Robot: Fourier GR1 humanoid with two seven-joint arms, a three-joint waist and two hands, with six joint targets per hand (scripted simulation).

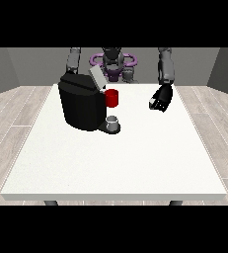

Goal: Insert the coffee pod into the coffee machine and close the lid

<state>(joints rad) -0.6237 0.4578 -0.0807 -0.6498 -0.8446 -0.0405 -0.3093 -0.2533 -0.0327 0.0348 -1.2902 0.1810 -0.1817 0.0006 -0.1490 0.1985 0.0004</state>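
Observation:
The black coffee machine point(81, 105) stands left of the table's middle, its grey lid point(96, 76) tilted up and open. A red thing at the machine point(112, 98) shows on its right side. Below that, a small grey thing point(113, 122) sits on the machine's dark base; it is not the pod. The hand at the view's right point(160, 99) hangs over the table's far right part, well clear of the machine, with relaxed fingers pointing down and the small whitish pod held in them. On the view's left only the arm point(74, 59) shows; the machine hides its hand.
The white table point(115, 163) stretches wide towards the camera in front of the machine. The robot's torso point(113, 64) stands behind the far edge. Wooden floor surrounds the table.

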